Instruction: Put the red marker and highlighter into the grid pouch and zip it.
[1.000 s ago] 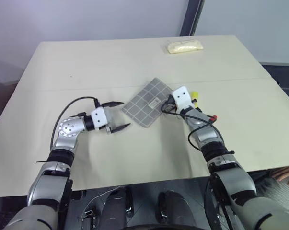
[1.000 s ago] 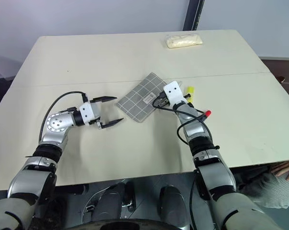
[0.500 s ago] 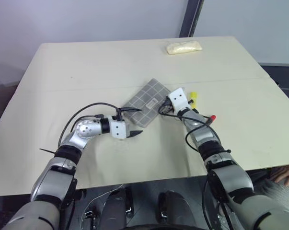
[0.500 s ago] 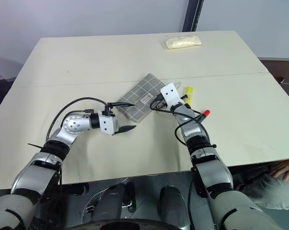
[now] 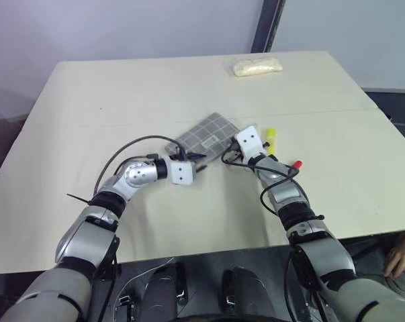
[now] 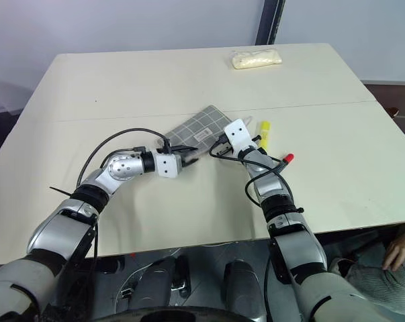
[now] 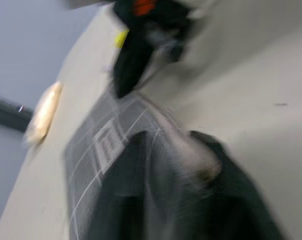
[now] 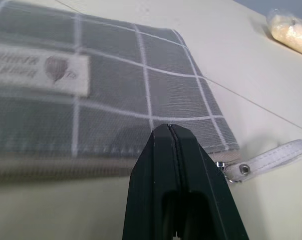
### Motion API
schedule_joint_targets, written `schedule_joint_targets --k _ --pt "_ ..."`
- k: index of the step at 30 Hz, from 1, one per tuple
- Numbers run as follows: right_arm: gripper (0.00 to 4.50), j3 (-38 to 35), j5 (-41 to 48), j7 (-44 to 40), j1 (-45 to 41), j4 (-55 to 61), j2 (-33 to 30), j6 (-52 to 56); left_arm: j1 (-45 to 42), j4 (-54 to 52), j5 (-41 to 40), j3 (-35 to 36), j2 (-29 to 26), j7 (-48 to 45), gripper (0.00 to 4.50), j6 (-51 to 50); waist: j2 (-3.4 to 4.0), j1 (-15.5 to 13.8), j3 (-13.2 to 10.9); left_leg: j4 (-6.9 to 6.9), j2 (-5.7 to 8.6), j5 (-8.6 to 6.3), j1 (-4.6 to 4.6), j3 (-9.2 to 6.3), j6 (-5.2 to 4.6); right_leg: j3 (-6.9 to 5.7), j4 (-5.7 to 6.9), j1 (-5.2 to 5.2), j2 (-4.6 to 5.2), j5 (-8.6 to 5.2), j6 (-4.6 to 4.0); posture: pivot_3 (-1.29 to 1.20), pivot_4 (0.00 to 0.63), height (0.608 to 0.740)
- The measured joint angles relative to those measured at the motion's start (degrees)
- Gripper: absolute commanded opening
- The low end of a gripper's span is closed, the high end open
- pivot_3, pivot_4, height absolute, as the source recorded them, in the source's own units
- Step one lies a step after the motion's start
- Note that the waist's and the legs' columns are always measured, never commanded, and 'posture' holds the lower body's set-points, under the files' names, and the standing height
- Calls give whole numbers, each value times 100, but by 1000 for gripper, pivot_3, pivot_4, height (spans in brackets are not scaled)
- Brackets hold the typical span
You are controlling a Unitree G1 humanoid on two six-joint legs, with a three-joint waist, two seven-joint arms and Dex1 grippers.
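Note:
The grid pouch, grey with white lines and a small white label, lies at the table's middle, its near corner tipped up. My left gripper is closing on that near corner; in the left wrist view the fabric runs between the dark fingers. My right gripper is shut, its tips at the pouch's zipper edge, close to the white pull tab. The yellow highlighter lies just right of the right hand. The red marker's cap shows beside my right forearm; its barrel is hidden.
A cream lumpy bag lies near the table's far edge. The table has bare room on the left and along the near edge. A person's hand shows past the table's near right corner.
My left gripper swung right from the open tabletop to the pouch and is closing on its near corner, which now sits raised. The right arm has barely moved.

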State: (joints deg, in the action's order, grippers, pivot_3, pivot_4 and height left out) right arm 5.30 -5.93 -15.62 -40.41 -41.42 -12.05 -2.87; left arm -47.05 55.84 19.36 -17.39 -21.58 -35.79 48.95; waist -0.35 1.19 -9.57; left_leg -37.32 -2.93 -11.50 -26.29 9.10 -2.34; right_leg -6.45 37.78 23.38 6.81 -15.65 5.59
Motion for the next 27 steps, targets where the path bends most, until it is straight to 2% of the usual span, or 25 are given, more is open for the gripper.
schedule_joint_targets --k 7,9,12,19,23,27 --pt "0 -11 61 -104 166 355 4 122 345 -403 -880 261 69 -845 120 -624 6 14 3 7 0 2 -1 4 3 0 -2 3 0 -2 1 0 150 740" --pt "0 -134 421 -471 430 855 3 294 473 -546 -1210 370 114 -1122 120 -821 7 2 3 8 0 2 -4 3 3 1 -6 5 0 -2 2 0 150 740" --pt "831 -243 953 -956 803 1773 -3 641 654 -753 -1632 494 167 -1507 0 -1129 8 -8 2 7 0 0 -9 2 1 0 -8 6 1 -2 2 0 150 740" --pt "4342 -487 2102 -1506 1771 4735 -372 1857 1229 -1806 -2928 893 148 -2448 0 -2178 7 -24 2 6 0 -22 -12 -11 -32 0 -12 8 4 -2 -1 0 150 740" --pt "4434 -641 2279 -1478 2394 5618 -752 2394 1523 -2747 -3996 1325 58 -2835 0 -3564 8 -30 1 7 0 -22 -13 -15 -31 0 -15 8 3 -1 -2 0 150 740" --pt "4434 -1047 2504 -1435 2858 6295 -1129 2751 1594 -3253 -4614 1756 -225 -2907 0 -4614 8 -31 0 6 1 -21 -12 -15 -32 -1 -16 6 2 -1 -2 0 150 740"
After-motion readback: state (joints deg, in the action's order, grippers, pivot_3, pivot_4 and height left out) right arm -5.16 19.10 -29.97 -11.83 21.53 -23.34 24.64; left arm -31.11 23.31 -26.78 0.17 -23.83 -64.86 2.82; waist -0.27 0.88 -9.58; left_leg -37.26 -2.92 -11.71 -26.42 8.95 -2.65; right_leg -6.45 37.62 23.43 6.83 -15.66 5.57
